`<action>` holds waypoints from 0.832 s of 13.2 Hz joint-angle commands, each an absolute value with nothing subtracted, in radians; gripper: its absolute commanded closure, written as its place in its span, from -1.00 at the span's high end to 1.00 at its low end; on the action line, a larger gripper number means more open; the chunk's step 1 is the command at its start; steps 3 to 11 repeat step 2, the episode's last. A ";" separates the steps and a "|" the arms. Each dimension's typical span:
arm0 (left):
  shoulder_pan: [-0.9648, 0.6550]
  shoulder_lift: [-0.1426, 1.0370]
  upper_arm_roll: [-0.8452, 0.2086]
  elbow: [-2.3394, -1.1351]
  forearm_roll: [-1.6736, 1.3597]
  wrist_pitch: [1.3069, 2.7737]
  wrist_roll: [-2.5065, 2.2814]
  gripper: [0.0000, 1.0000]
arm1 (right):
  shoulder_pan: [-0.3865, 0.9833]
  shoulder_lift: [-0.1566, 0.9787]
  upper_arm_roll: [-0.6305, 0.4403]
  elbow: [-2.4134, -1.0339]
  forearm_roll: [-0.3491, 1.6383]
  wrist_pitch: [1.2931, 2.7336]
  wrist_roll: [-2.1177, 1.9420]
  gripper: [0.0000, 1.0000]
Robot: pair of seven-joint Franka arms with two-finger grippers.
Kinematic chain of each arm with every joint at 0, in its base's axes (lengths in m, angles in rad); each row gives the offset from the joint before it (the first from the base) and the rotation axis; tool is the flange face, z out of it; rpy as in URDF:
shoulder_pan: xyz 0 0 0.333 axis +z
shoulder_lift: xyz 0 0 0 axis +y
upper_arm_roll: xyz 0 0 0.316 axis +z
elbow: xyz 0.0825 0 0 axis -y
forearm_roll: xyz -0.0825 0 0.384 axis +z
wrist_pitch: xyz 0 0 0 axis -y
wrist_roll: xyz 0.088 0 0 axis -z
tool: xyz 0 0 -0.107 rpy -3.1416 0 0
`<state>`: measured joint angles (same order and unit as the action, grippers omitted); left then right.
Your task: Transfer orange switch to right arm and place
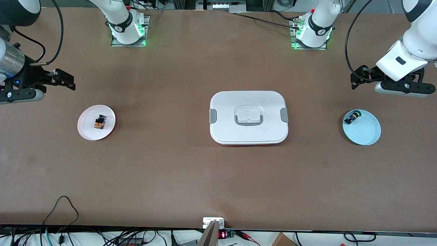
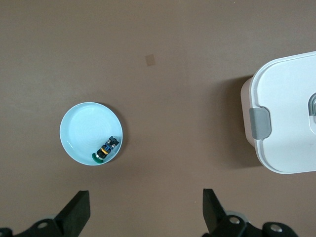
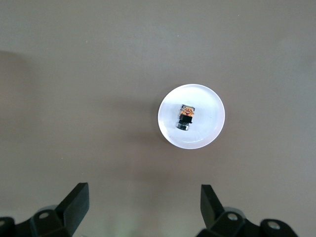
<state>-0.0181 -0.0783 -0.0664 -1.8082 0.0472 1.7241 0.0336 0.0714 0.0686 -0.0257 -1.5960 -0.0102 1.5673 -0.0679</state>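
The orange switch (image 1: 99,122) lies on a small white plate (image 1: 87,131) at the right arm's end of the table. In the right wrist view the orange switch (image 3: 186,117) rests on its side in the middle of that white plate (image 3: 210,118). My right gripper (image 1: 66,80) hangs above the bare table beside the plate, and in its own view the right gripper (image 3: 142,191) is open and empty. At the table's left-arm end my left gripper (image 1: 355,78) hovers above the tabletop. Its wrist view shows the left gripper (image 2: 145,197) open with nothing between the fingers.
A white lidded box (image 1: 249,117) with grey clasps sits in the table's middle; the box (image 2: 286,118) also shows in the left wrist view. A light-blue plate (image 1: 367,133) near the left gripper holds a green-capped switch (image 1: 352,118). The same green-capped switch (image 2: 106,149) lies at that plate's (image 2: 81,128) rim.
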 commanded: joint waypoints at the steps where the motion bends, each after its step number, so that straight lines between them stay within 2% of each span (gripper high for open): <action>1: -0.020 -0.071 -0.064 -1.789 0.028 1.706 0.058 1.00 | 0.074 0.077 -0.026 -1.572 -0.014 1.551 -0.078 1.00; 11: -0.020 -0.072 -0.064 -1.789 0.028 1.707 0.058 1.00 | 0.074 0.077 -0.026 -1.572 -0.012 1.552 -0.078 1.00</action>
